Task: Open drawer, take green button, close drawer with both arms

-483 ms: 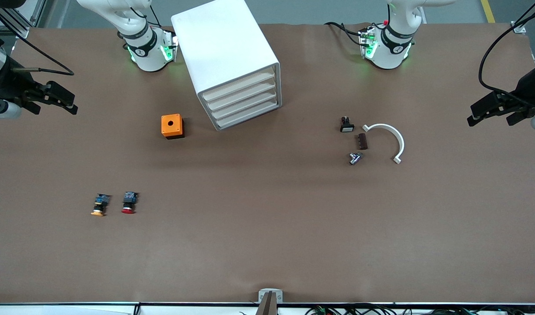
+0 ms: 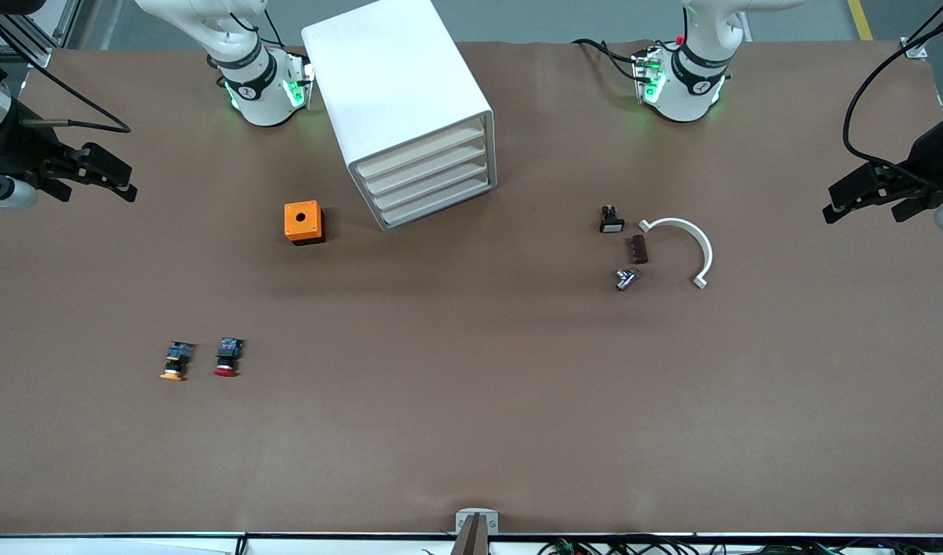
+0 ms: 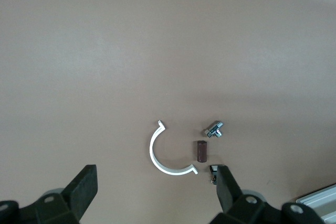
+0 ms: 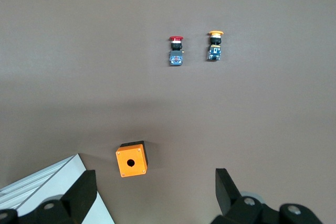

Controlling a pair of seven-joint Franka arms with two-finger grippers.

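White cabinet (image 2: pixel 398 100) stands on the brown table (image 2: pixel 471 432) between the two arm bases, all four cream drawer fronts (image 2: pixel 429 181) flush and shut; the green button not visible anywhere. Orange box with a round hole (image 2: pixel 304 222) sits beside the cabinet, toward the right arm's end. Nearer the front camera, yellow-capped button (image 2: pixel 175 361) and red-capped button (image 2: pixel 227 357) lie side by side, apart from each other. Toward the left arm's end: a small black-and-white part (image 2: pixel 611 220), a dark brown block (image 2: pixel 639 249), a small metal piece (image 2: pixel 625 278) and a white curved clip (image 2: pixel 683 247), clustered close but not touching so far as can be seen. Left pincer (image 2: pixel 864 202) hangs over the table's edge at the left arm's end, fingers (image 3: pixel 228 187) spread wide, nothing between them. Right pincer (image 2: pixel 101 181) hangs over the opposite end, likewise wide open and empty.
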